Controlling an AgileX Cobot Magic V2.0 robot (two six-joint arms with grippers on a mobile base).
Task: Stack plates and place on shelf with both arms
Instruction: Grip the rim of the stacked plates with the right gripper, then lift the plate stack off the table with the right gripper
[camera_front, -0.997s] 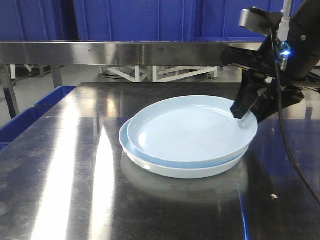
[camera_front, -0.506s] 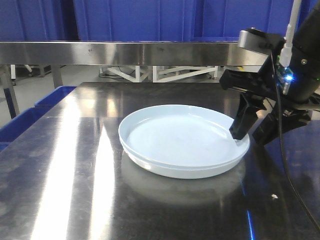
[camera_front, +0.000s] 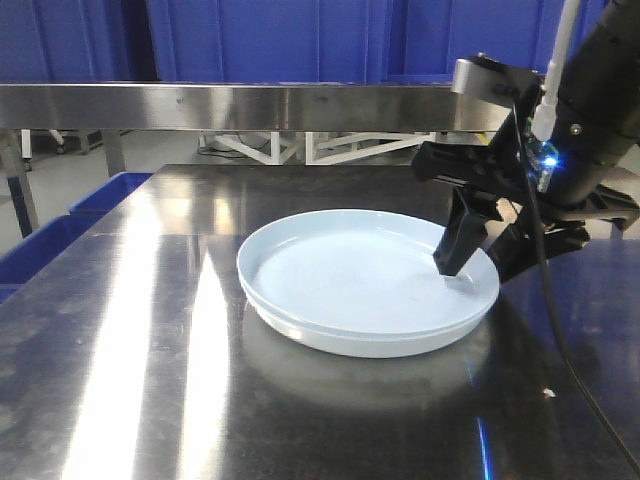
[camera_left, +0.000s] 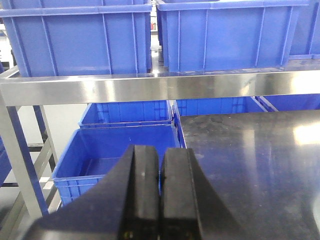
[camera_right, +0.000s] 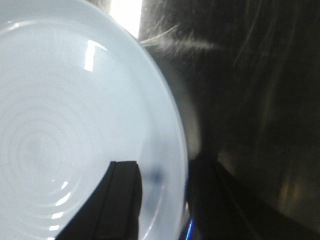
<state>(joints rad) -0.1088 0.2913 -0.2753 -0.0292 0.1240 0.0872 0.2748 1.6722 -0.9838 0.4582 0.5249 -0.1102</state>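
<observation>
Biggest thing on my screens is the shelf (camera_front: 250, 105). Its brushed steel rail runs right across the back of the front view, and the big blue crates (camera_left: 75, 35) sit on the tier above it. The left wrist cam also picks up a lower crate (camera_left: 115, 160), open on top, down beside the table.

Then the tabletop (camera_front: 130, 340), dark and shiny with streaks of glare all over it.

The plates (camera_front: 350, 275) are stacked, one nested in the other, and I can just make out the seam along the near edge. They're sitting on the tabletop a bit right of centre, in front of and below the shelf rail, so not on the shelf.

The right gripper (camera_front: 476, 270) is down at the stack's edge on its own side, fingers apart and straddling the rim. On the right wrist cam the inner finger (camera_right: 125, 200) is over the plate's floor and the outer finger (camera_right: 215, 200) is over the table, with the rim between them and some gap showing. Can't tell if the inner tip touches the plate.

The left gripper (camera_left: 160, 200) has its fingers pressed together on nothing, pointing at the shelf near the table's left edge.
</observation>
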